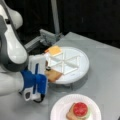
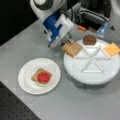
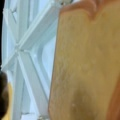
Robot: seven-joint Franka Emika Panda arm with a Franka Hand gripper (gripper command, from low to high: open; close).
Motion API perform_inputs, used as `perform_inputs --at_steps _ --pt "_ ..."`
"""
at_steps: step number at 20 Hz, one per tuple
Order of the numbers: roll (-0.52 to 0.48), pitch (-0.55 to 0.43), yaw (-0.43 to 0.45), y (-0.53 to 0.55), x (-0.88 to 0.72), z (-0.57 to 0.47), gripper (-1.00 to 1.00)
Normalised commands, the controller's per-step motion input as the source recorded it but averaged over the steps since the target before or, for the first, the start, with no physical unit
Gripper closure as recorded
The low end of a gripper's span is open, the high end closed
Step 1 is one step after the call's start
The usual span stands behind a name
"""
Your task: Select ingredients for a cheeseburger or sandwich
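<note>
My gripper (image 2: 67,42) is down at the left rim of the white divided tray (image 2: 100,75) and is closing on a brown toast square (image 2: 72,48), which sits tilted over the rim. In a front view the blue-and-white gripper (image 1: 47,70) hides its own fingertips above the toast (image 1: 53,75). In the wrist view the toast (image 3: 85,65) fills the right half. The sandwich (image 2: 42,77) lies on the white paper plate (image 2: 25,82): a toast square, a green leaf and a red disc on top (image 1: 80,109). The cheese square (image 2: 111,49) and the dark patty (image 2: 89,40) rest in tray compartments.
The tray's raised white dividers (image 3: 27,50) form wedge compartments, several of them bare. A metal post and bracket (image 1: 47,37) stand behind the tray. The grey table's edge (image 2: 15,105) runs just below the paper plate.
</note>
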Motion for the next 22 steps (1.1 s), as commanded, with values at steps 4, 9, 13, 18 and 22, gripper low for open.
perform_inputs --at_steps 4,9,13,18,22 --pt "0.063 0.099 0.095 -0.15 0.10 0.01 1.00" --pt "0.030 0.113 0.087 -0.15 0.11 0.06 1.00" --pt "-0.007 0.141 0.088 -0.20 0.16 0.14 1.00" --pt "-0.026 0.207 0.115 -0.26 0.25 0.38 1.00" --pt "-0.081 0.266 0.145 -0.35 0.34 0.59 1.00"
